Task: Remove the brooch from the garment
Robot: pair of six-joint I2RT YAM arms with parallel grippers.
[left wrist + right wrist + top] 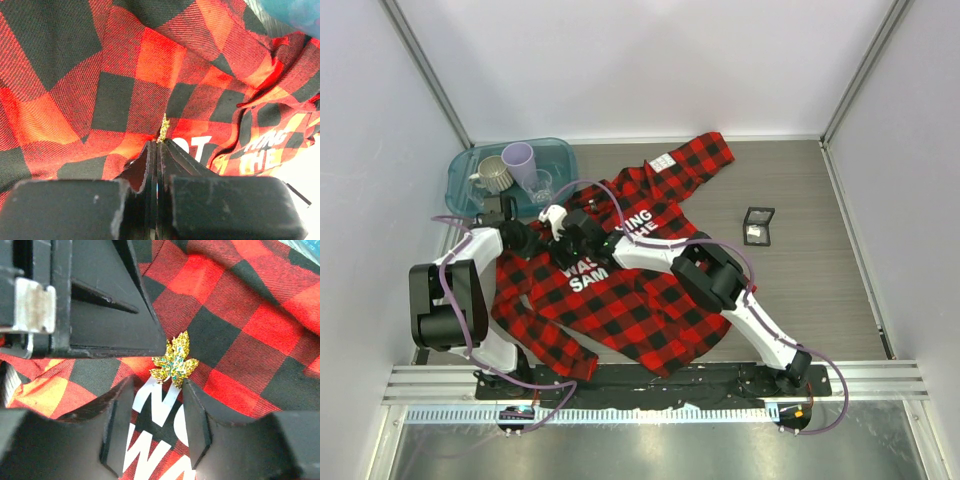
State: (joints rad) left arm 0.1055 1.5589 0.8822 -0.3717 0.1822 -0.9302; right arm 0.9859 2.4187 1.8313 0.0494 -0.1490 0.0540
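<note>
Left jaws pinch the brooch (163,129), leaf tip pointing outward

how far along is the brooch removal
Done: both hands are at the brooch. In hand: the left hand is shut, seemingly pinching the brooch's edge, and the open right hand straddles it. Left: the brooch stands on edge on the plaid shirt, apparently not yet unpinned or lifted away.

Teal tub (560,158) with cups (518,160), black box (759,226)
</note>
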